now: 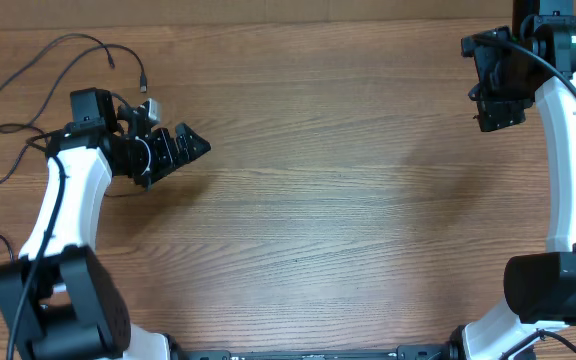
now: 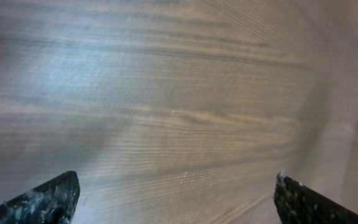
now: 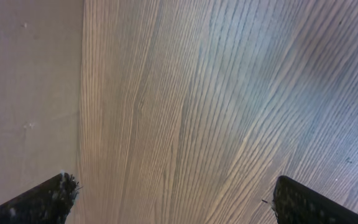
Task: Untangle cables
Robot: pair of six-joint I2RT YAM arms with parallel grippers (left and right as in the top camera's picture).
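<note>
Spreading wide, the left gripper's [image 2: 176,200] jaws hold nothing; only the bare wooden table [image 1: 328,200] shows between its fingertips. The right gripper's [image 3: 174,200] jaws stand just as far apart near a table edge, empty and touching nothing. The cables [image 1: 68,39] lie as loose thin black strands at the table's left end, beside the left arm, outside both grippers.

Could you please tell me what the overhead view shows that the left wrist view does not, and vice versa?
Only overhead: the cables, loose black strands at the left of the table, plus the right gripper. Only left wrist: a close look at bare wood grain between the jaws, which stand wide apart with nothing between them. Both: the table and the left gripper.
</note>
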